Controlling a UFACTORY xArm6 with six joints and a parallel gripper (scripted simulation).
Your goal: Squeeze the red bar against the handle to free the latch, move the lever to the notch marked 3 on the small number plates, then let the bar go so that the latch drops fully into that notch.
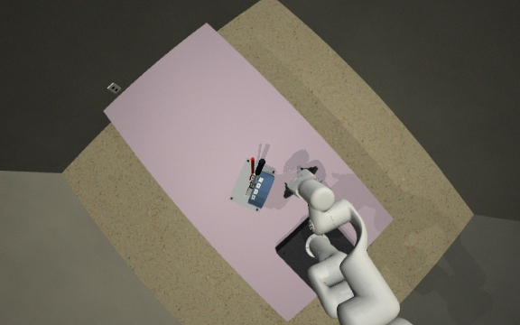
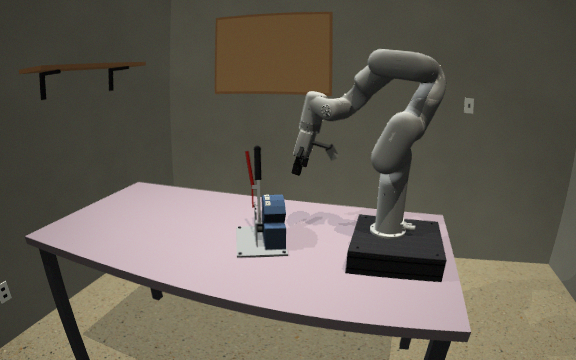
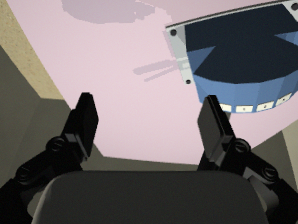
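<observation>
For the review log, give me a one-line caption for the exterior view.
Open pincer hangs above the pink table, off to the side of the upright lever and red bar, touching neither.

A lever (image 2: pixel 257 195) with a black grip stands nearly upright just left of centre in the exterior view, rising from a grey base plate (image 2: pixel 246 246) on the pink table. The thin red bar (image 2: pixel 249 171) runs beside the handle on its left, splayed apart from it at the top. A blue block (image 2: pixel 274 227) beside the lever carries small white number plates (image 1: pixel 257 187) along its top
</observation>
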